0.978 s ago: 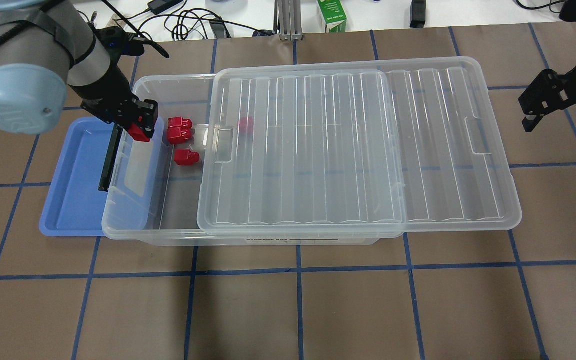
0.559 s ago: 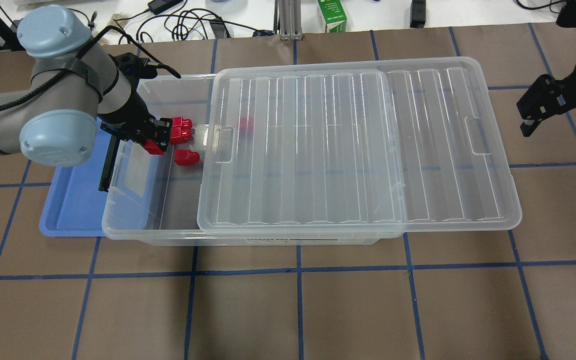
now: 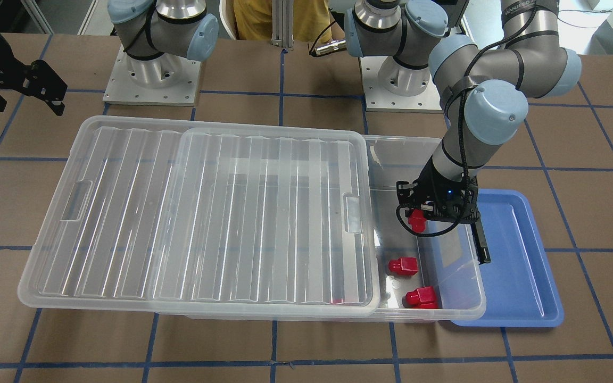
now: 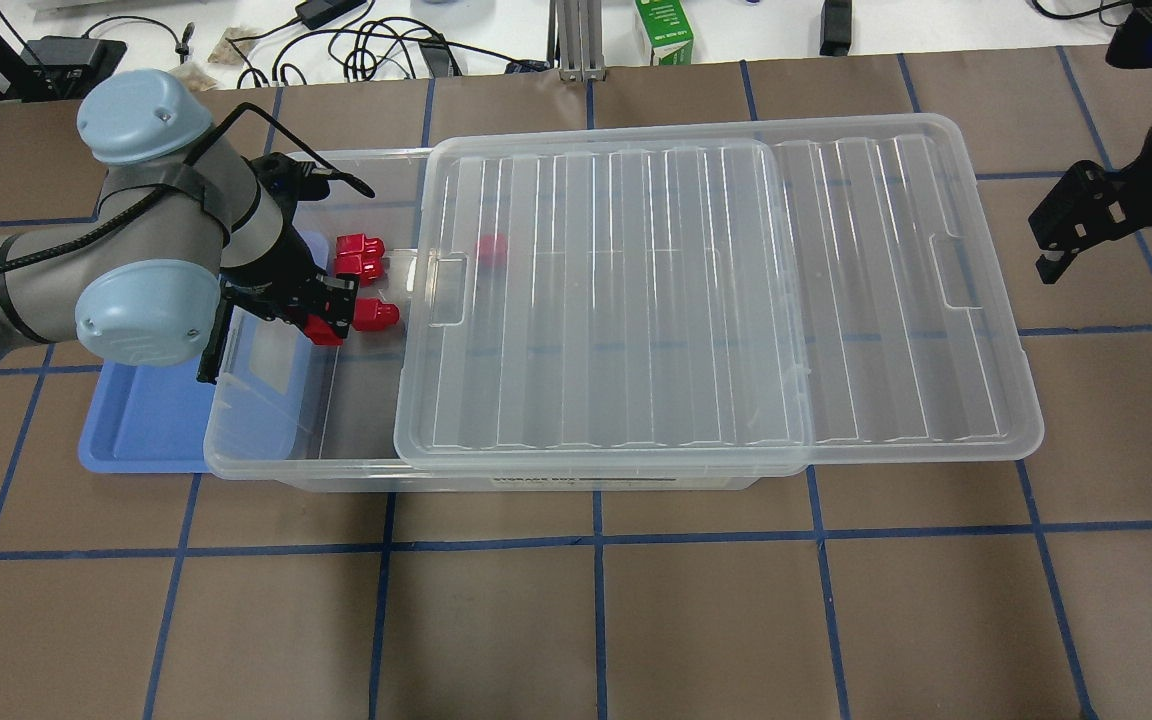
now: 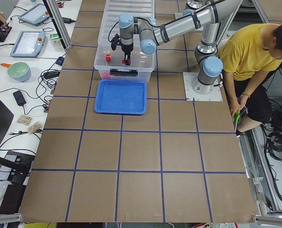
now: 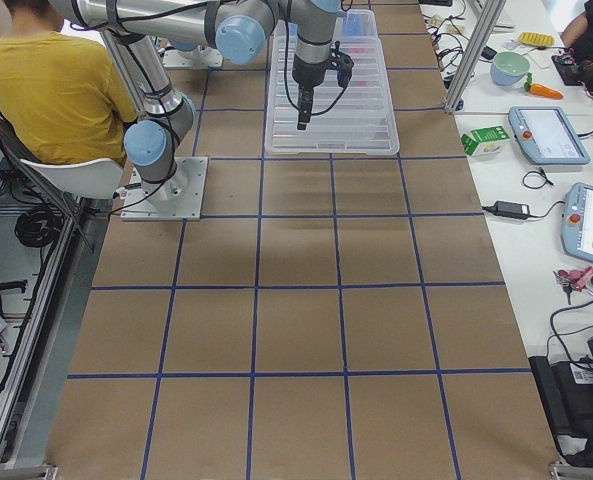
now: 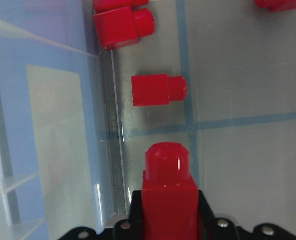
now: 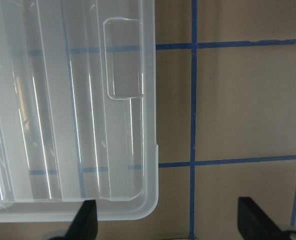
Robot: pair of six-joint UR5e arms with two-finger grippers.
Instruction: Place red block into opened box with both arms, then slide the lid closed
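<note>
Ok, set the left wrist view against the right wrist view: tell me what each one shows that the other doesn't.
Only the left wrist view: the left gripper shut on a red block over the box floor, with loose red blocks lying beyond it. Only the right wrist view: a corner of the lid with its notch, and the open right gripper over the table beside it. Both: clear plastic and blue tape lines.

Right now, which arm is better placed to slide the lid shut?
Right. The right fingers, open, hover just beyond the lid's overhanging end; the left fingers hold a red block over the box's open end.
</note>
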